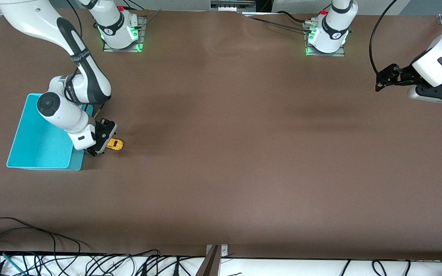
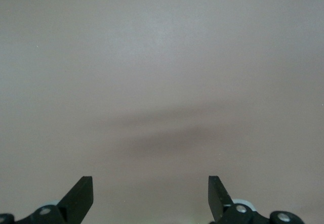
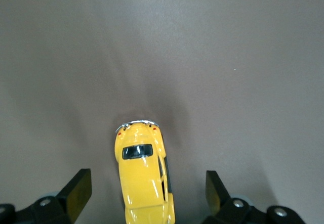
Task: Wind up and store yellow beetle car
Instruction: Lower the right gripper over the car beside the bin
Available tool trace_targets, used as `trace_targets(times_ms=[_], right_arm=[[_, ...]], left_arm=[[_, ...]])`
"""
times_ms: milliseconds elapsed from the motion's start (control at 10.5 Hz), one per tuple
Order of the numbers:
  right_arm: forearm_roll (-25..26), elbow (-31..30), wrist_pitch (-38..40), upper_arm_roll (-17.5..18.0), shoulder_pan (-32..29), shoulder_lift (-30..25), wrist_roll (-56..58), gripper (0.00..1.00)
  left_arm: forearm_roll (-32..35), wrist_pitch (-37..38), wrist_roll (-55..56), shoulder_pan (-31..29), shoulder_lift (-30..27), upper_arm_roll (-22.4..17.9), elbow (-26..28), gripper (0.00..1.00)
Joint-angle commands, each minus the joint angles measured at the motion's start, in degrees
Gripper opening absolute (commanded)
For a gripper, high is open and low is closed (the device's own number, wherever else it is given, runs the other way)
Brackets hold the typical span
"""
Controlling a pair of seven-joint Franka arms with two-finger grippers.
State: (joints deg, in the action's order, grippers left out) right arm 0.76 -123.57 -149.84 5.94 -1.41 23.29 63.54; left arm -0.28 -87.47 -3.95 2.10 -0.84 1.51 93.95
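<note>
The yellow beetle car [image 1: 114, 144] stands on its wheels on the brown table, just beside the teal bin. My right gripper [image 1: 104, 141] hangs low over it, open. In the right wrist view the yellow beetle car [image 3: 143, 176] lies between the two black fingers [image 3: 77, 189] with clear gaps on both sides, touching neither. My left gripper [image 1: 385, 79] waits high over the left arm's end of the table, open; the left wrist view shows my left gripper [image 2: 151, 193] over bare table with nothing between its fingers.
A teal bin [image 1: 21, 153] stands at the right arm's end of the table, right beside the car. Cables run along the table edge nearest the front camera. Brown table surface stretches between the two arms.
</note>
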Motion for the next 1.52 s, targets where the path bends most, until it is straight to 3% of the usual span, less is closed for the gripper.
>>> trace_targets(times_ms=[0,284,569,853,1138,1422], right_arm=[[0.0,-1.1,-3.1,0.4,-0.5,1.2,1.5,1.00],[-0.1,-2.8,-6.1,0.2,-0.6,1.8,2.4,1.00],[-0.1,-3.1,-6.1,0.1,-1.0,1.5,3.9,0.59],[-0.1,-3.3,-5.6,0.0,-1.0,0.8,6.8,0.04],[-0.1,-3.3,-1.6,0.1,-1.0,-2.4,7.0,0.00],[-0.2,-3.3,10.4,1.9,-1.0,-11.0,7.0,0.00]], left_arm=[[0.5,-0.9,0.2,-0.7,0.5,0.4,-1.0,1.00],[0.5,-1.0,0.5,-1.0,0.5,0.9,-1.1,1.00],[0.4,-1.0,0.6,-0.9,0.6,0.8,-1.5,1.00],[0.5,-1.0,0.6,-1.0,0.6,0.7,-1.4,1.00],[0.4,-1.0,0.5,-1.1,0.6,0.4,-1.5,1.00],[-0.2,-1.0,0.5,-1.8,0.6,0.5,-1.5,1.00]])
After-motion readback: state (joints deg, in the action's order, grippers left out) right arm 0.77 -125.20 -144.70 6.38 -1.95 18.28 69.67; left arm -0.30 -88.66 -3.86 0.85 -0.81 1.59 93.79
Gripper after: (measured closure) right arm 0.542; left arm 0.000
